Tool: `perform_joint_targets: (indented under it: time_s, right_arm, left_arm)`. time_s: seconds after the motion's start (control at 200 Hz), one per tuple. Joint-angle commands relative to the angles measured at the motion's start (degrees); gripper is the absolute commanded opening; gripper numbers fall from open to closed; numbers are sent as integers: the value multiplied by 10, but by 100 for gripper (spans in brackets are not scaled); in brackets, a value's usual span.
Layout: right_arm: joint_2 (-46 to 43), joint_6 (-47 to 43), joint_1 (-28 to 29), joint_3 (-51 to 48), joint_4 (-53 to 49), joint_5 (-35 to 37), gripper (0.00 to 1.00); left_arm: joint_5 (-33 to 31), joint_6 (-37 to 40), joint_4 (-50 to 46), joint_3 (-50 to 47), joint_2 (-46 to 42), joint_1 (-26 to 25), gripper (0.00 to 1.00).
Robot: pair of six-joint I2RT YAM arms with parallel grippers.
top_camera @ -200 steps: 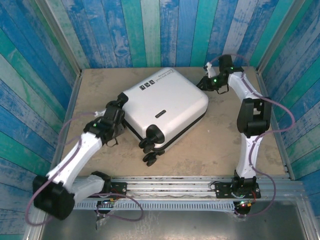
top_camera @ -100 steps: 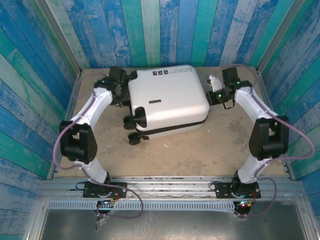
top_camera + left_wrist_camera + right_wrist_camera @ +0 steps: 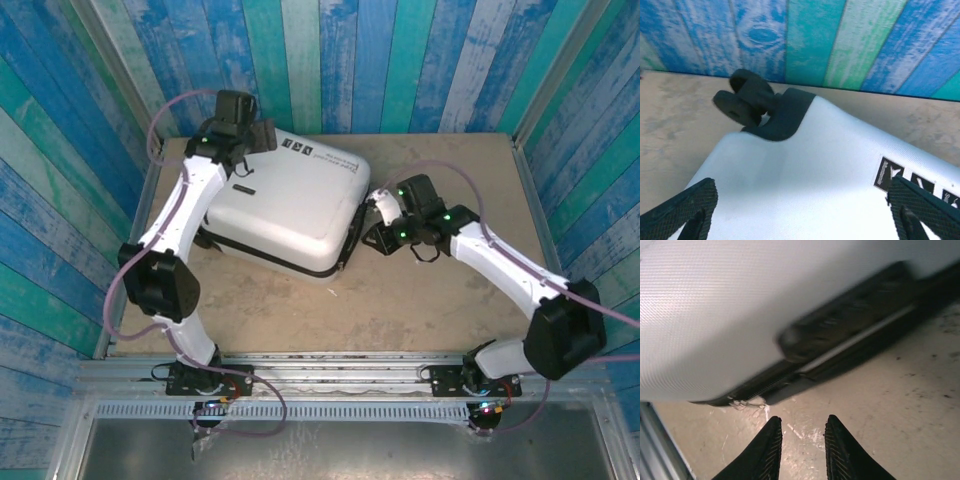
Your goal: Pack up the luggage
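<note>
Found luggage shut, flat at 10 o'clock on table, swung round this last second. Noted left tool at its 11 o'clock corner, newly spread wide, empty. Noted right tool at 3 o'clock, narrowly apart, empty. Judged: repositioning, unzipping not yet started.

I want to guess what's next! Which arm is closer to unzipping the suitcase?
Probably the right. The right gripper sits low beside the zipper seam of the suitcase, with the zipper pull just ahead. The left gripper hangs wide open over the shell, near a wheel.
</note>
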Motion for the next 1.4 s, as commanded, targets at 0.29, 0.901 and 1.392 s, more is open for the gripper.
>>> perform_joint_targets:
  time_s: [0.29, 0.901, 1.392]
  right_arm:
    - [-145, 6, 77, -235, 324, 27, 66]
    - [88, -48, 163, -272, 614, 40, 63]
    - [133, -55, 163, -281, 663, 65, 4]
  left_arm:
    - [-8, -104, 88, -322, -434, 5, 96]
    - [25, -147, 50, -480, -569, 5, 95]
    - [36, -151, 51, -490, -562, 6, 94]
